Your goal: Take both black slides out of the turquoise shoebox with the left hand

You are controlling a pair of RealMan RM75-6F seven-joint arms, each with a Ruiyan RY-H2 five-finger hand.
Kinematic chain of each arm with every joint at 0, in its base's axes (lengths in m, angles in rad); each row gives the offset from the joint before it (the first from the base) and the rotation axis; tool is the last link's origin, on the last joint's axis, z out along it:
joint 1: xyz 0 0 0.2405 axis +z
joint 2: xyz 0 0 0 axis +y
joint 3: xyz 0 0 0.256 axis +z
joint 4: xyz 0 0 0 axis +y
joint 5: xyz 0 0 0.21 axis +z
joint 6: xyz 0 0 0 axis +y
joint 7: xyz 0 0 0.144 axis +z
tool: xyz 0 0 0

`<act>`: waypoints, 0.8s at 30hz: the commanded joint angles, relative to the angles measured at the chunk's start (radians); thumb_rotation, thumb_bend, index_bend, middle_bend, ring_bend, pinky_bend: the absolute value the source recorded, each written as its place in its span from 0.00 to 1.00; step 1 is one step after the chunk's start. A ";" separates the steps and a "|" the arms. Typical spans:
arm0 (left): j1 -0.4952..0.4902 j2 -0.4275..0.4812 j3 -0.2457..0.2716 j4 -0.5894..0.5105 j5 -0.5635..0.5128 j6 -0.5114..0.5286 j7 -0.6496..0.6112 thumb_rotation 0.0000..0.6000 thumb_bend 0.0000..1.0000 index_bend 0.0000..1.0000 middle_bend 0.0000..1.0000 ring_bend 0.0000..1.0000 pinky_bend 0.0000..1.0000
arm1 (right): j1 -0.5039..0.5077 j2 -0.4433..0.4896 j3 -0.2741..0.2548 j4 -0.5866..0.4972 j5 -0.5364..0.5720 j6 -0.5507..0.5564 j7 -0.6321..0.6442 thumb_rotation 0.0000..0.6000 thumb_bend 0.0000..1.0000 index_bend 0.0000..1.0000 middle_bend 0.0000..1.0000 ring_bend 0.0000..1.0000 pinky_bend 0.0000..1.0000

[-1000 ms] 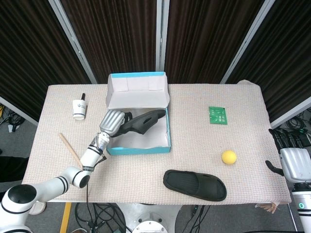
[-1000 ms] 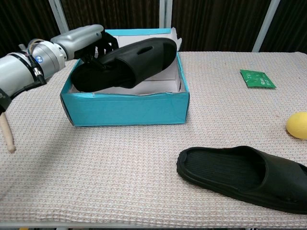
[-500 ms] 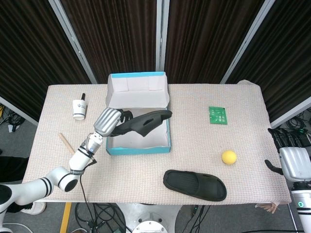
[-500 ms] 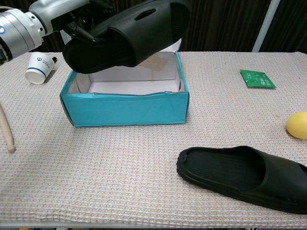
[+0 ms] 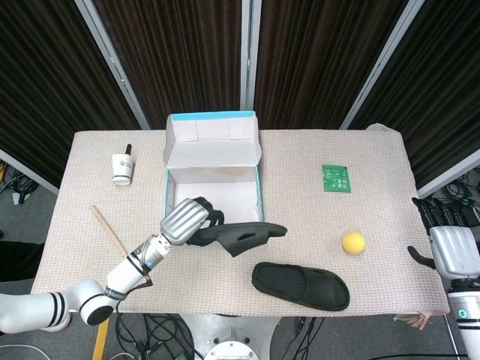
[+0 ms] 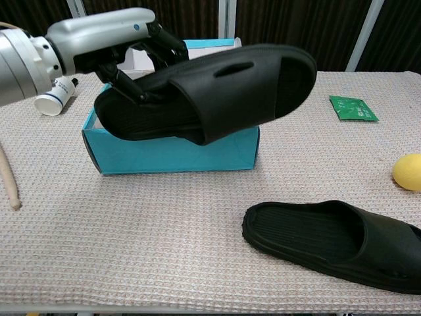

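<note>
My left hand grips the heel end of a black slide and holds it in the air in front of the turquoise shoebox, toe pointing right. The box stands open with its lid upright, and only white lining shows inside it. A second black slide lies flat on the table near the front edge. My right hand hangs off the table's right side with nothing in it, fingers apart.
A white paper cup stands left of the box. A wooden stick lies at the front left. A green packet and a yellow ball lie on the right.
The left hand has carried the slide out of the box, toward the front edge and higher, so it now hangs in front of the box above the cloth. The right hand stayed still.
</note>
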 commanded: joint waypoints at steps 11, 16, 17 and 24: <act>-0.034 -0.109 0.020 0.029 -0.098 -0.108 0.199 1.00 0.28 0.18 0.13 0.01 0.09 | 0.001 -0.002 0.000 0.009 0.001 -0.002 0.010 1.00 0.10 0.06 0.11 0.05 0.12; -0.040 -0.123 0.004 0.042 -0.143 -0.117 0.232 1.00 0.16 0.08 0.02 0.00 0.04 | 0.000 -0.002 0.001 0.012 -0.001 0.003 0.015 1.00 0.10 0.06 0.11 0.05 0.12; -0.040 -0.121 0.001 0.040 -0.148 -0.118 0.234 1.00 0.15 0.08 0.02 0.00 0.03 | -0.001 -0.002 0.001 0.012 -0.003 0.004 0.017 1.00 0.10 0.06 0.11 0.05 0.12; -0.027 -0.054 -0.022 -0.013 -0.152 -0.099 0.208 1.00 0.12 0.07 0.01 0.00 0.03 | -0.004 0.001 0.000 0.013 -0.006 0.011 0.020 1.00 0.10 0.06 0.11 0.05 0.12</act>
